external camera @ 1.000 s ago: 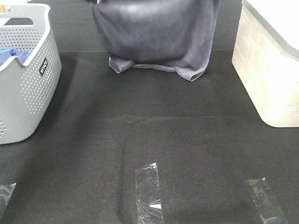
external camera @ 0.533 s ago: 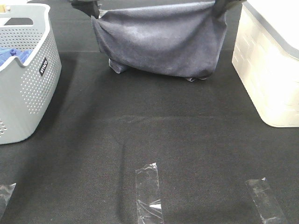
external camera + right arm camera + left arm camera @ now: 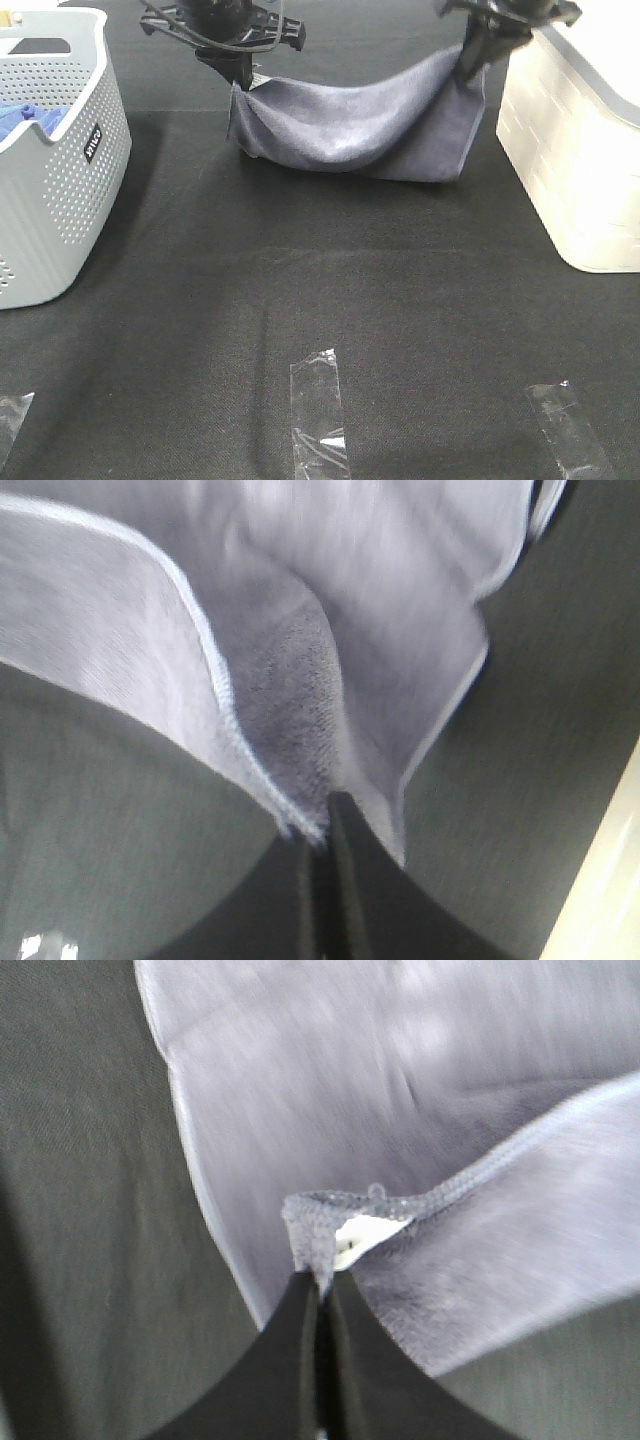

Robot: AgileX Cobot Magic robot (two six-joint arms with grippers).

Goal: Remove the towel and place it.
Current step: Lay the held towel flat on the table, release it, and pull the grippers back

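The left gripper (image 3: 243, 78) and right gripper (image 3: 468, 62) each pinch a corner of the towel (image 3: 350, 125), which sags between them. Placing seems in hand; the next move likely calls for lowering evenly, then releasing.

The towel (image 3: 350, 130) is slate-grey with a faint purple cast, a soft pile and a stitched hem. It hangs as a slack sling from two top corners, one pinched in the left gripper (image 3: 245, 82) and the other in the right gripper (image 3: 470, 62). Its upper hem sags between them. The right-hand corner is higher and just beside the cream bin (image 3: 570, 150); the rest stretches away from that bin.
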